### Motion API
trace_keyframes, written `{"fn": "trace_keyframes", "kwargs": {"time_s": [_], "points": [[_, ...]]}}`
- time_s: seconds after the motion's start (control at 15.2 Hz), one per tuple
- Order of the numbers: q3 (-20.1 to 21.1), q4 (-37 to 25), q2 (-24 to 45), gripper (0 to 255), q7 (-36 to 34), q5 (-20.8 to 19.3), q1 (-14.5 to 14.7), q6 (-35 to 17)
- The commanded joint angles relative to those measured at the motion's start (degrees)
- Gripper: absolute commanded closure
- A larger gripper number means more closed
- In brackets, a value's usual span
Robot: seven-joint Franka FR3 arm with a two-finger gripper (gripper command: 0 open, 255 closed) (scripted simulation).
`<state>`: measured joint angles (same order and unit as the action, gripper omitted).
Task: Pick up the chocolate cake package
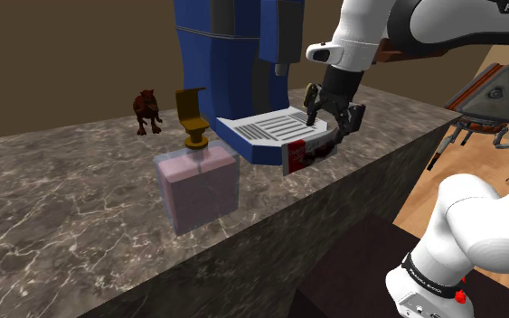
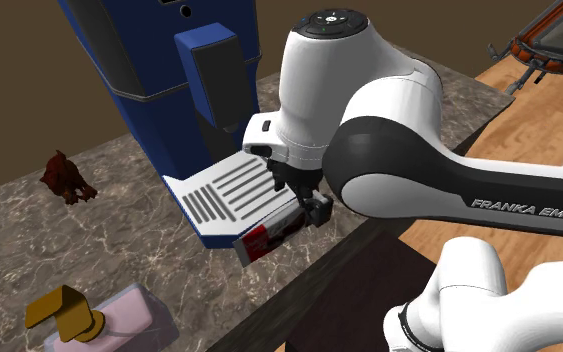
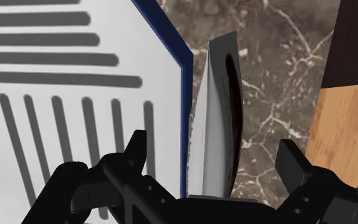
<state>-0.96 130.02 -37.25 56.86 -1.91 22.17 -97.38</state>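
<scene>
Gripper (image 3: pixel 214 151) hangs open, fingers either side of the package (image 3: pixel 214 108), which stands on edge just beside the blue machine's tray (image 3: pixel 63 95).

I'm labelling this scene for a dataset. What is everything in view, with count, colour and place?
counter: one, dark brown marbled, bears everything below except the legged object.
coffee machine: one, blue, at the counter's back, with a white slotted tray in front.
cake package: one, white-grey with dark and red parts, on edge beside the tray.
bottle: one, translucent pink with a gold cap, near the counter's front edge.
figurine: one, reddish-brown, far back on the counter.
legged object: one, brown and grey, on the wooden floor.
stand: one, dark box.
arm: one, white.
gripper: one, black, open, astride the package without touching it.
</scene>
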Motion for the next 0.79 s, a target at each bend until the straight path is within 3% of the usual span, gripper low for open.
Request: {"fn": "trace_keyframes", "kwargs": {"time_s": [0.0,0.73], "points": [[0.05,0.35,0.03,255,-0.05,0.02,0.03,-0.39],[0.03,-1.38,0.18,255,0.03,0.02,0.01,1.19]]}}
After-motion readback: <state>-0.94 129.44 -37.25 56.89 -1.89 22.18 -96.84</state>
